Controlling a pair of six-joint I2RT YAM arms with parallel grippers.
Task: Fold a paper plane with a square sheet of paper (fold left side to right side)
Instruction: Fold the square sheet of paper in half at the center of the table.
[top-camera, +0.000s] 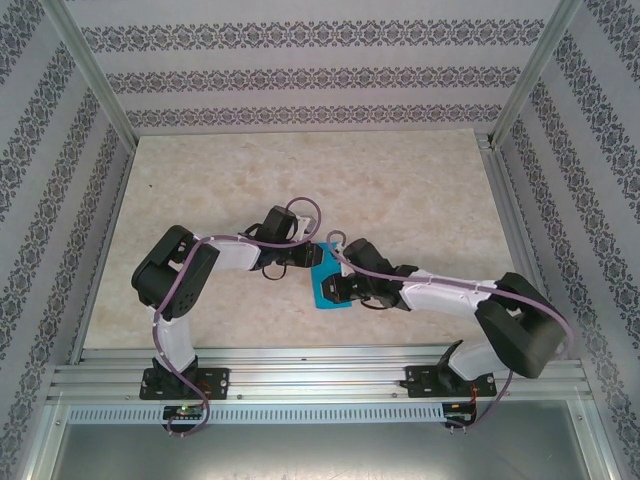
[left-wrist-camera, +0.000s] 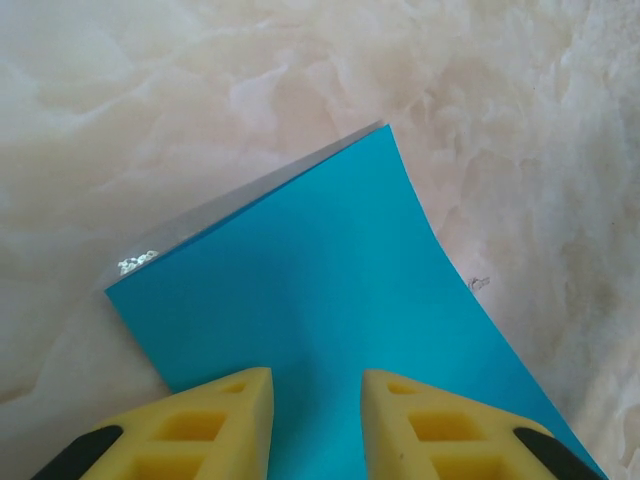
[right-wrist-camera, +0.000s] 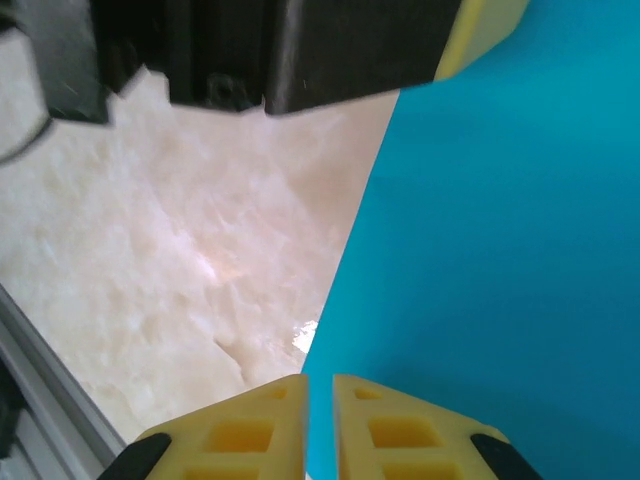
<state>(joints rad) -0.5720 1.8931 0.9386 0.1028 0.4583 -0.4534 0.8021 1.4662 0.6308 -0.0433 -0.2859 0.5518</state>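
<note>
Top external: square sheet of paper (top-camera: 327, 291), long axis near-far, slightly tilted.

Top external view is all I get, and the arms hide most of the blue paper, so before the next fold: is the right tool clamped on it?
Observer: No. In the right wrist view the right tool is only nearly shut, with the edge of the sheet of paper running into the slit between its fingers.
Operator: And the left tool?
Observer: The left tool has its fingers apart, the sheet lying between them.
Operator: Single layer?
Observer: A pale strip shows along its far edge in the left wrist view, like a second layer peeking out.
</note>
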